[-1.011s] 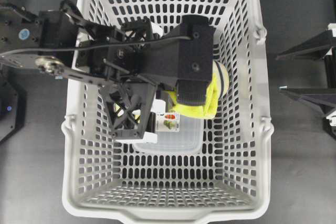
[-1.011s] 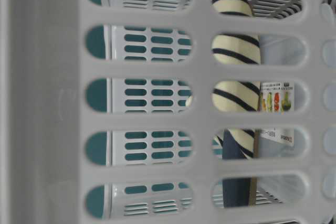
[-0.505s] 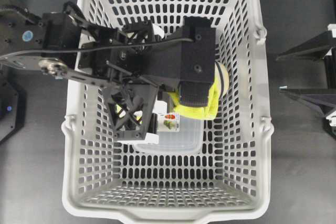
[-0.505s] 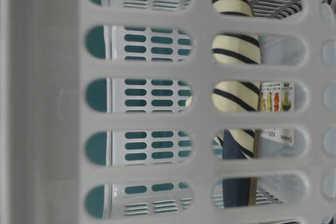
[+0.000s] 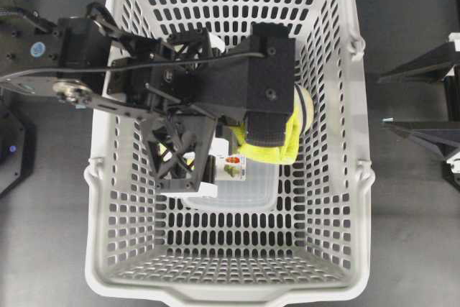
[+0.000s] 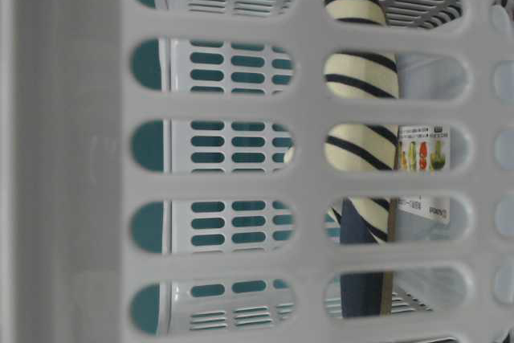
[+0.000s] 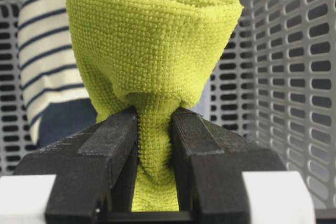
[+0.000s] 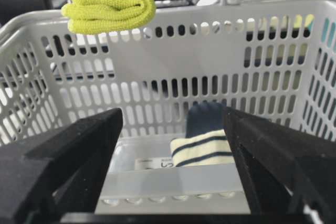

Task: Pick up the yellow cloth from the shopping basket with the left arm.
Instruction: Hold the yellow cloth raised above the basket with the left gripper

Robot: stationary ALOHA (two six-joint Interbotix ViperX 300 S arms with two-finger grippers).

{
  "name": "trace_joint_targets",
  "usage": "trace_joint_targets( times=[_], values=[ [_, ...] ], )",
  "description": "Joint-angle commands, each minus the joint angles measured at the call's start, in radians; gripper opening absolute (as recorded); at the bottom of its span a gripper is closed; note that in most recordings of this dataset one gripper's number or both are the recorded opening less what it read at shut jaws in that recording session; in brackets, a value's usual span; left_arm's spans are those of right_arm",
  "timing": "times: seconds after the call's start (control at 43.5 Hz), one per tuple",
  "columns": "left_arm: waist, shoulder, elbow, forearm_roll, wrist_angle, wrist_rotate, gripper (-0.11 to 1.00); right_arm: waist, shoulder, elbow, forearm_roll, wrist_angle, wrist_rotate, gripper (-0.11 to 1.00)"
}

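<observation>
Yellow-green fuzzy terry cloth (image 7: 149, 56) pinched between the closed black left hand (image 7: 152, 145), bunched above the light-grey slotted plastic basket (image 8: 210, 51).

Nothing really readable here tbh. The clear box (image 5: 237, 190) has a white label (image 5: 231, 167) with little fruit or veg pictures and tiny print, way too small and blurry to make out.

Robot lab bench: dark tabletop (image 5: 410, 235), fixed black arm mounts (image 5: 14, 141).
</observation>
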Motion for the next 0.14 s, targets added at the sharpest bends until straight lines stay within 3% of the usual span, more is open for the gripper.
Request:
trace_joint_targets(
  times=[0.0, 0.115],
  values=[
    [-0.002, -0.009, -0.021, 0.005, -0.003, -0.002, 0.17, -0.002, 0.005, -0.009, 0.003, -0.011, 0.002, 0.74],
    [0.000, -0.009, -0.020, 0.005, -0.002, -0.002, 0.17, -0.002, 0.006, -0.009, 0.003, -0.009, 0.002, 0.74]
  ],
)
